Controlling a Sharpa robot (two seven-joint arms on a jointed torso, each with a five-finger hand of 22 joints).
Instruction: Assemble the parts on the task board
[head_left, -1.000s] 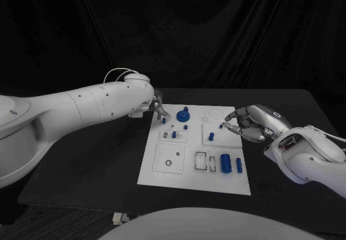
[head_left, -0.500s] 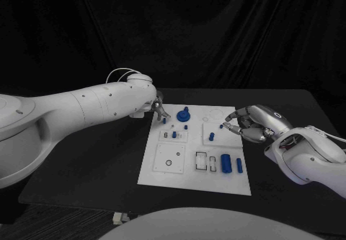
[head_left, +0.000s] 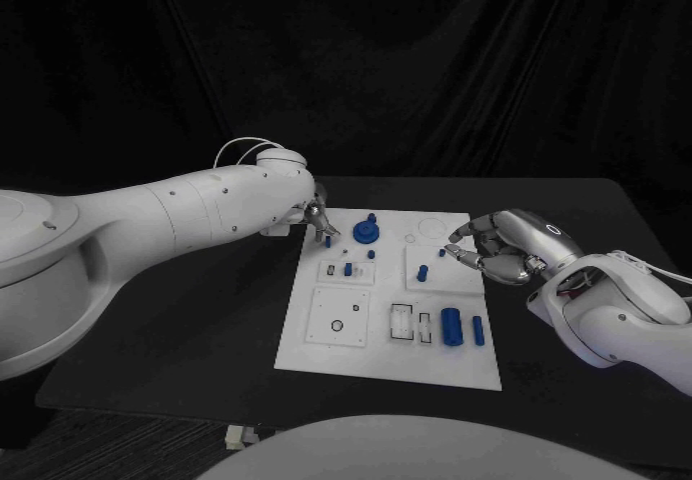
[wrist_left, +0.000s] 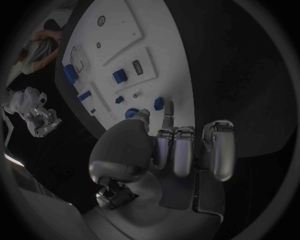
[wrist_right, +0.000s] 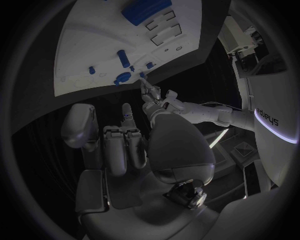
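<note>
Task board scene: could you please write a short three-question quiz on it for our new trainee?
1. True or false: the large round blue part stands at the near edge of the task board.
2. The left hand is at the board's: A) far left corner, B) near right corner, C) middle.
3. Fill in: the two blue cylinders lie side by side toward the board's ___ right corner.
Key: 1 false; 2 A; 3 near.

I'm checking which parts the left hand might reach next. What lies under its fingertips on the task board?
Under the left hand, a small blue part stands at the task board's far left corner. The fingertips do not touch it.
</note>
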